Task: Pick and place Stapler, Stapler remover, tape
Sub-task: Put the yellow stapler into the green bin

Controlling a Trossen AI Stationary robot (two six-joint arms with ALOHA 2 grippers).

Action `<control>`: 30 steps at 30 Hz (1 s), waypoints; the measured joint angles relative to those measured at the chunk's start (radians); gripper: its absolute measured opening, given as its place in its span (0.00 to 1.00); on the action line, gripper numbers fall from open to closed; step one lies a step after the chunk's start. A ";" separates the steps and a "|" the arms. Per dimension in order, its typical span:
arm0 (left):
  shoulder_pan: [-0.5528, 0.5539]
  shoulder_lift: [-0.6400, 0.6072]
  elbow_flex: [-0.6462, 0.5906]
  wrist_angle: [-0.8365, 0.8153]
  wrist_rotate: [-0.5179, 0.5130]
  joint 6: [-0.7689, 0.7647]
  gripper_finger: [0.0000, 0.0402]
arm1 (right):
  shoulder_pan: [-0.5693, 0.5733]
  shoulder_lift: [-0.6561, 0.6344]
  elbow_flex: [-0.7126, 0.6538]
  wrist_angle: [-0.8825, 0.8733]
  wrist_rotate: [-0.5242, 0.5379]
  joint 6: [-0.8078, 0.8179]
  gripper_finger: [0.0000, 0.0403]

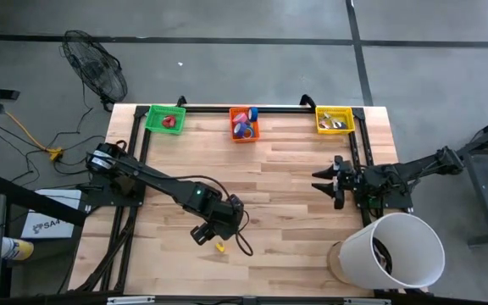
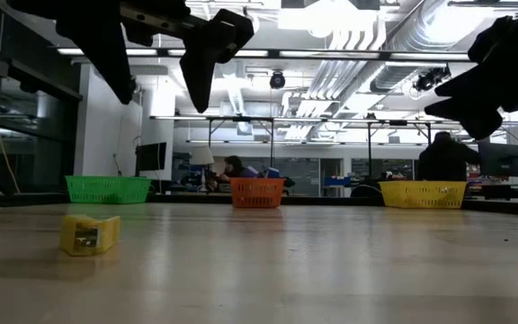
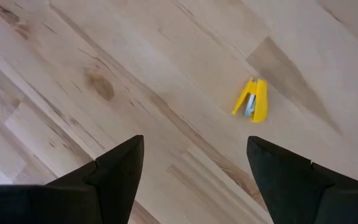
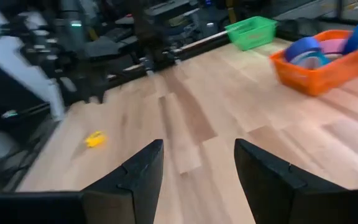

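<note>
A small yellow stapler (image 1: 220,246) lies on its side on the wooden table near the front edge; it also shows in the left wrist view (image 3: 253,99) and the low view (image 2: 90,234). My left gripper (image 1: 201,235) hangs open above the table, pointing down, just behind the stapler and clear of it (image 3: 194,152). My right gripper (image 1: 318,181) waits open and level at the table's right side, touching nothing (image 4: 197,158). Tape rolls (image 4: 306,48) in blue and pink lie in the orange bin (image 1: 244,124). A stapler remover I cannot make out.
Three bins stand along the far edge: a green bin (image 1: 166,119) holding a red thing, the orange one, and a yellow bin (image 1: 335,119) with small items. A white bucket (image 1: 396,250) stands at the front right corner. Bare wood lies between the arms.
</note>
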 joint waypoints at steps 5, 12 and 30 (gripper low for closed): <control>0.000 0.000 0.000 0.001 -0.004 0.003 0.70 | 0.000 0.002 0.000 -0.015 -0.120 -0.056 0.47; 0.000 0.000 0.000 0.006 -0.030 0.027 0.70 | 0.000 0.037 0.000 -0.008 -0.124 -0.422 0.47; -0.090 0.046 0.000 -0.012 0.042 0.141 0.70 | 0.000 0.036 0.000 0.019 -0.077 -0.419 0.47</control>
